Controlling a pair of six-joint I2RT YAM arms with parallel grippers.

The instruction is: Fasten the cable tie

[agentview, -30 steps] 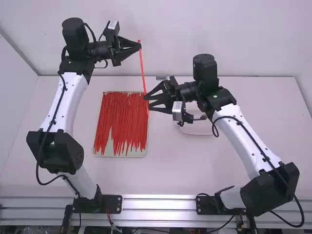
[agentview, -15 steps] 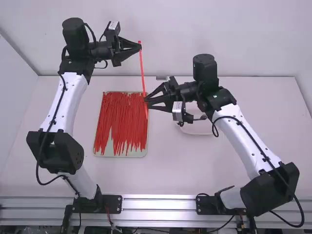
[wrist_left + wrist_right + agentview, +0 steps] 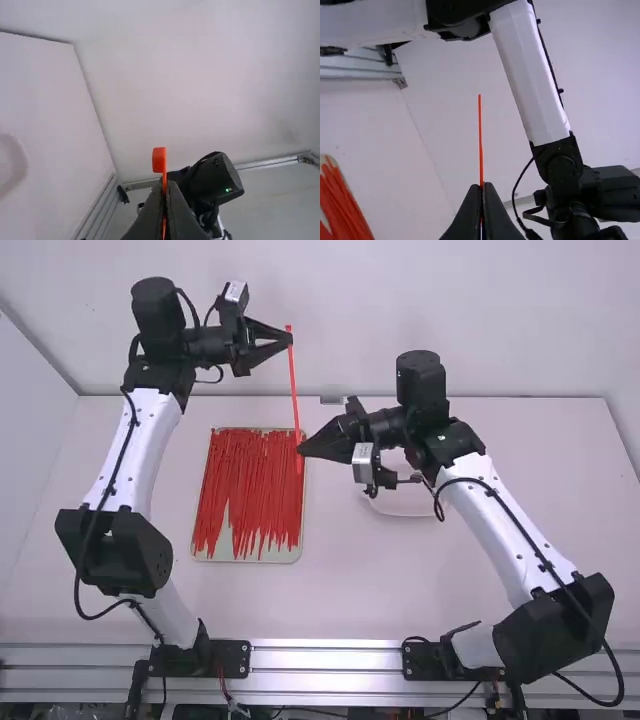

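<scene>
Pale, plain wall (image 3: pixel 450 300) behind a white worktop (image 3: pixel 450 560). Left of the middle of the worktop I note a shallow tray (image 3: pixel 250 557) holding a pile of loose red ties (image 3: pixel 250 495), laid roughly lengthwise away from my bases. One red cable tie (image 3: pixel 293 380) is raised clear of that pile and held nearly level over the tray's far right corner. My left tool (image 3: pixel 284 335) is pressed together on the far end. In the left wrist view its fingers (image 3: pixel 177 220) meet on the strap, and the tie's square head stands just past the tips. My right tool (image 3: pixel 301 447) is pinching the near end of the same cable tie, high above the pile. In the right wrist view the strap runs straight out from between the closed fingers (image 3: pixel 470 220). The cable tie is straight and not looped, with head and tail at opposite ends, well apart. A white rounded object (image 3: pixel 400 505) lies on the worktop beneath my right wrist, partly hidden; I cannot tell what it is.
</scene>
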